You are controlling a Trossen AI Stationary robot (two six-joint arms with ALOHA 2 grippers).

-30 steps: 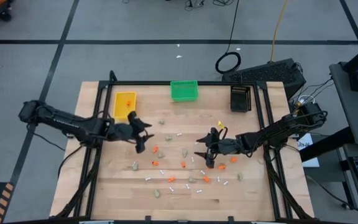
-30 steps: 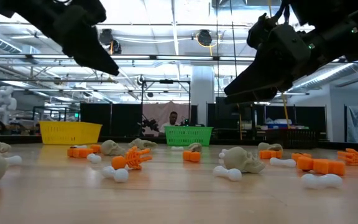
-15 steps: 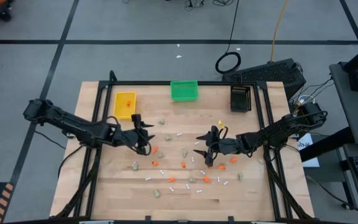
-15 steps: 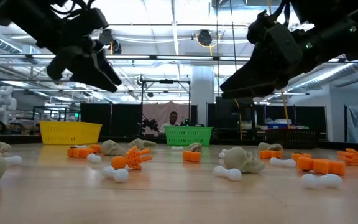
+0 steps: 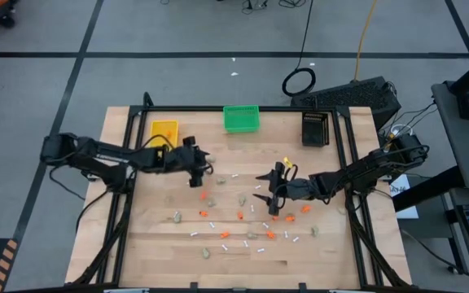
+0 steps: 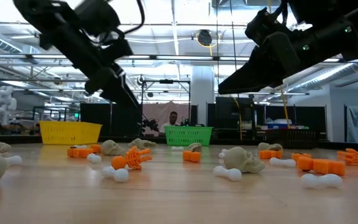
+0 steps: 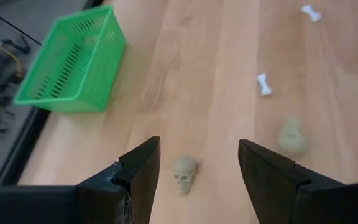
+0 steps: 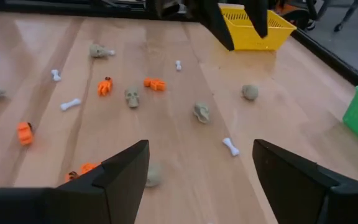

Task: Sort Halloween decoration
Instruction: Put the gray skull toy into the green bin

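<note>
Halloween decoration (image 5: 243,216) beneath open, empty left tool (image 7: 197,168)

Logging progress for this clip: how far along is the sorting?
Early. Done: only something orange shows inside the yellow bin; the green bin looks empty. In hand: nothing; the left end effector hangs open over a beige skull, and the right end effector is open over the table. Left: orange pieces, skulls and white bones lie scattered across the table.
</note>
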